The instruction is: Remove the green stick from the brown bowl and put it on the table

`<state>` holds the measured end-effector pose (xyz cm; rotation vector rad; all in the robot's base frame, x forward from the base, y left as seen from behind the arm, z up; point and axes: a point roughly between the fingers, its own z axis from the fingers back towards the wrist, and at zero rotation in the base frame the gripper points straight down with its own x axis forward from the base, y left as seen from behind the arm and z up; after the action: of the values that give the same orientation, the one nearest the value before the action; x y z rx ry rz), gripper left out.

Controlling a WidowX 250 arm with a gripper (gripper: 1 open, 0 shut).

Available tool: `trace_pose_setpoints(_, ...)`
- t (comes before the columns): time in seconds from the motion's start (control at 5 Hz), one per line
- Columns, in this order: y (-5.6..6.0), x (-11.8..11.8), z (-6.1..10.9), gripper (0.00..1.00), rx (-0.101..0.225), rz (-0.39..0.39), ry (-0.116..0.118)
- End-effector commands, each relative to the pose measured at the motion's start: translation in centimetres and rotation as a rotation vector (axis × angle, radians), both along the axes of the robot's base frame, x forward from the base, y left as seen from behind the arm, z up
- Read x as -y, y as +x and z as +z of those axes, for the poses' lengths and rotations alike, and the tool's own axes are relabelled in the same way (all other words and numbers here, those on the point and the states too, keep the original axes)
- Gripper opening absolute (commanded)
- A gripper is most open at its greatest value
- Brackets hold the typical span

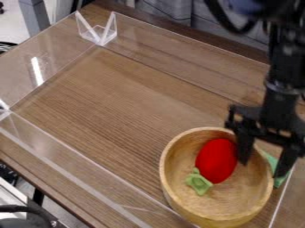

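The robot arm [276,67] is running out past the right edge, its outline slightly soft. The gripper [262,151] is covering the bowl's [174,183] upper-right rim and part of the teal block [283,169] beside it. The red egg-shaped object [216,160] is hiding part of the green piece [199,183], whose full shape is staying unclear.

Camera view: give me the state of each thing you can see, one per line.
Gripper: jaws apart, over the bowl's right side
Brown bowl: upright on the table, not empty
Green stick: inside the bowl
Red oval object: inside the bowl, beside the stick
Teal piece: outside the bowl, partly hidden
Table: bowl resting on it
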<state>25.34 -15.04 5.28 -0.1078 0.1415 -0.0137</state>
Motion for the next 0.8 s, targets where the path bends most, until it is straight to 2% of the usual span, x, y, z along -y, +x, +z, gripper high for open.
trace_pose_setpoints(0.0,0.2,0.5,0.6,1.0,0.065,-0.019,-0.023)
trace_pose_setpoints(0.2,0.1,0.6,0.6,0.0,0.073,-0.029,-0.026)
trace_pose_setpoints(0.6,-0.4,-0.1,-1.5,0.0,0.09,-0.207,-0.037)
